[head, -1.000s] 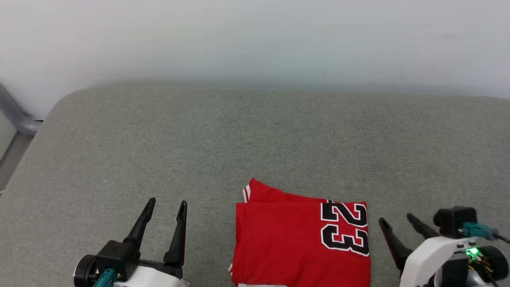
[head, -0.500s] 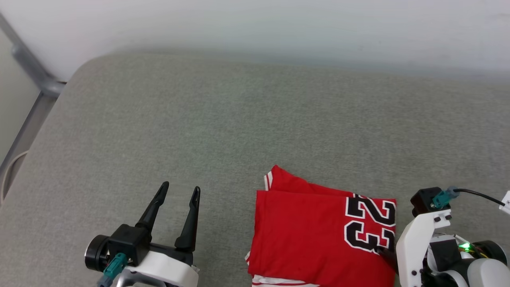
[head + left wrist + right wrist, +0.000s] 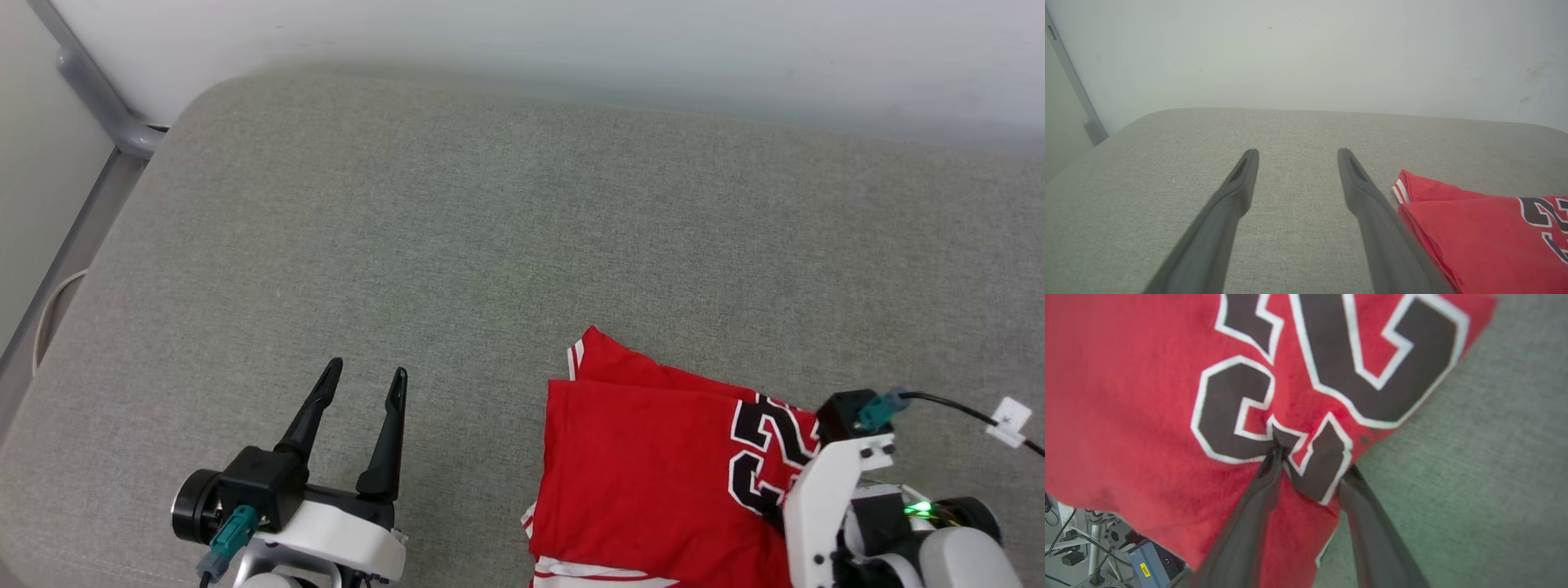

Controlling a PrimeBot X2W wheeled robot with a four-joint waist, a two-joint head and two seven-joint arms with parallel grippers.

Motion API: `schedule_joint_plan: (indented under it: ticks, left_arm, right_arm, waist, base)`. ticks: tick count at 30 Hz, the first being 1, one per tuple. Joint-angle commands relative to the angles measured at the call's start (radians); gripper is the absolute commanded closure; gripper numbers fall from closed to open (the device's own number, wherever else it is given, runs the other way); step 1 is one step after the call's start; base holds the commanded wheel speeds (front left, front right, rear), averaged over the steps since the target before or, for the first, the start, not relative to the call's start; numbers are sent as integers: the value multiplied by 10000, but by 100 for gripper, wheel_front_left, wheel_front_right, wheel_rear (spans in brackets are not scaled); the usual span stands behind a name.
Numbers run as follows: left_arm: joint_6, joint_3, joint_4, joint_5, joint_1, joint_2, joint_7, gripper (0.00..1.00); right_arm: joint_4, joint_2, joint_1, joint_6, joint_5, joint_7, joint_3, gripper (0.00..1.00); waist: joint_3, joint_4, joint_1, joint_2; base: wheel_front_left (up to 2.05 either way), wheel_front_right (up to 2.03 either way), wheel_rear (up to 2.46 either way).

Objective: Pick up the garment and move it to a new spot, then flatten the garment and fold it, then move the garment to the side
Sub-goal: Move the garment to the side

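Folded garment judged soft, light: take its layered edge; right pincer straddles it, grip uncertain; left pincer wide

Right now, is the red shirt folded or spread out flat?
Folded. The red shirt lies as a compact rectangle on the grey cushion, and a lower layer with striped trim pokes out beyond its far edge.

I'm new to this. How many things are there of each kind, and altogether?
Shirt: 1
Claws: 2, left claw and right claw
Grey cushion: 1
Total: 4
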Motion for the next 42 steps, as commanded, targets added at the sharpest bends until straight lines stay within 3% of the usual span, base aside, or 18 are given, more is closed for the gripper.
schedule_joint_plan:
  ticks: [1, 11, 25, 30, 35, 42]
  left_arm:
    - [-19, 33, 31, -6, -113, 45, -21, 0]
    - [-19, 3, 16, -57, 117, 91, -21, 0]
    - [-20, -1011, -232, 43, -230, 91, -21, 0]
    - [-20, -1582, -281, 80, -668, 199, -21, 0]
    - [-20, -2105, -425, 112, -1404, 309, -21, 0]
    - [-20, -2529, -709, 185, -2386, 411, -21, 0]
  right_arm:
    - [439, 146, 169, 20, -39, -28, 308, 100]
    - [-357, -1586, -750, 3, -480, -1378, 1522, 100]
    - [-1332, -5687, -2172, 3, -188, -1644, 3577, 100]
    - [-835, -7013, -2827, 2, -291, -2121, 3730, 100]
    - [-22, -7945, -3292, 2, -452, -2855, 3540, 100]
    - [1409, -8588, -3492, 3, -1022, -3673, 2547, 100]
  waist:
    - [-39, -26, 1, 0]
    - [-519, -643, 1, 0]
    - [-115, -2185, 1, 0]
    - [550, -2690, 1, 0]
    - [1396, -2979, 1, 0]
    - [2507, -3109, 1, 0]
  base:
    - [0, 0, 0]
    - [0, 0, 0]
    - [0, 0, 0]
    - [0, 0, 0]
    - [0, 0, 0]
    - [0, 0, 0]
